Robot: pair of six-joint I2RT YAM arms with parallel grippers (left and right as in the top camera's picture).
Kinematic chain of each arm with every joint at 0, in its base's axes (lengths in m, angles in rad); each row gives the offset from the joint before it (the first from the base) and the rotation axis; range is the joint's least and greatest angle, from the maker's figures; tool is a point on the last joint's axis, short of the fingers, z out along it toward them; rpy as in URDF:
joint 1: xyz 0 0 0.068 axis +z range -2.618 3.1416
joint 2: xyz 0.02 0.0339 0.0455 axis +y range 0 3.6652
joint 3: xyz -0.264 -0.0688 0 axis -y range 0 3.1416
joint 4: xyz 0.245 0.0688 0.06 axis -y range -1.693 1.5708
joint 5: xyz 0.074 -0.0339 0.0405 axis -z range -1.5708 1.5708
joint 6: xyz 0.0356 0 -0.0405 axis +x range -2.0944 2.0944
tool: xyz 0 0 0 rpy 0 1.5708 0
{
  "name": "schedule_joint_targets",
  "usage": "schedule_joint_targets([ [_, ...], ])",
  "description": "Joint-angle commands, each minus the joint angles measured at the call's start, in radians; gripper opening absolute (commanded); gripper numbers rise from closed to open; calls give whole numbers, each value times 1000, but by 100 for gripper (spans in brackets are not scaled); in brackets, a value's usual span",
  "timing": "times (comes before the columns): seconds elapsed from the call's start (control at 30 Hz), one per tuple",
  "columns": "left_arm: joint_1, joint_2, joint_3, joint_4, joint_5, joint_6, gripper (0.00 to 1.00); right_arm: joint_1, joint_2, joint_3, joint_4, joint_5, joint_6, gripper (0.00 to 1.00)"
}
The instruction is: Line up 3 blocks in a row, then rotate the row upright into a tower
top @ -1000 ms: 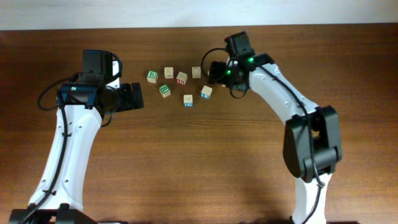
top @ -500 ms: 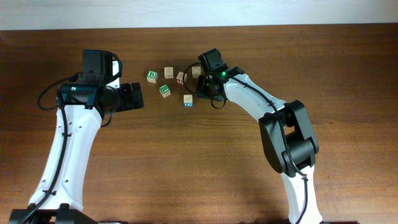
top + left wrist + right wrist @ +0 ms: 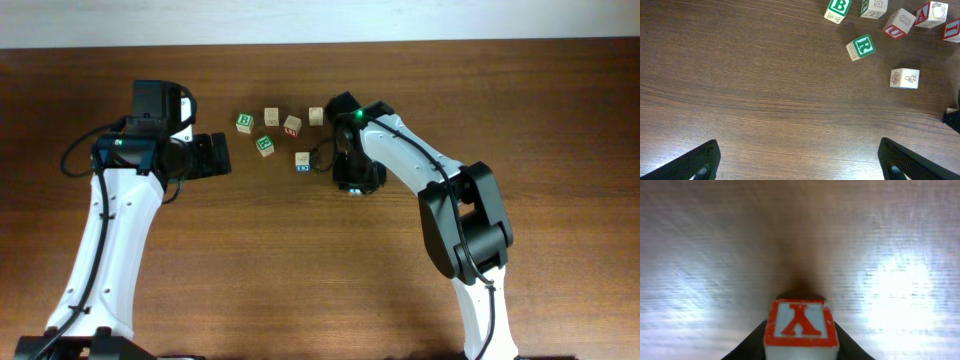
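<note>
Gripping a block [image 3: 800, 327] with a red-orange letter face at lower centre of its wrist view, right pincer [image 3: 352, 182] sits right of a blue-printed block [image 3: 302, 160] on the worktop [image 3: 300, 260], while left pincer [image 3: 218, 155], jaws wide, hovers left of the green R cube [image 3: 264, 145].

1. A green "B" in a green frame is printed on the top face of the B cube [image 3: 838, 7].
2. A green "R" in a green frame is shown on the top face of the R cube [image 3: 861, 47].
3. A thin outlined "4" is carried on the pale 4 cube [image 3: 905, 78].
4. An outlined "8" is seen on the 8 cube [image 3: 899, 23], and a red "U" on its neighbouring face.
5. A red "A" is printed on the A cube [image 3: 930, 14].
6. A red letter in a red frame, probably a "Y", is shown on the red-framed cube [image 3: 800, 325].
</note>
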Motion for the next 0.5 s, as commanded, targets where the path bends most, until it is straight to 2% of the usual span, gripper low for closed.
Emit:
schedule_joint_targets([
  [0.0,-2,5,19,2,-11,-12,99,3,16,9,-89,11,-10,43],
  [0.17,-2,5,19,2,-11,-12,99,3,16,40,-171,-19,-34,61],
  [0.33,-2,5,19,2,-11,-12,99,3,16,301,-206,-18,-171,75],
  [0.47,-2,5,19,2,-11,-12,99,27,21,367,-57,-70,-131,77],
])
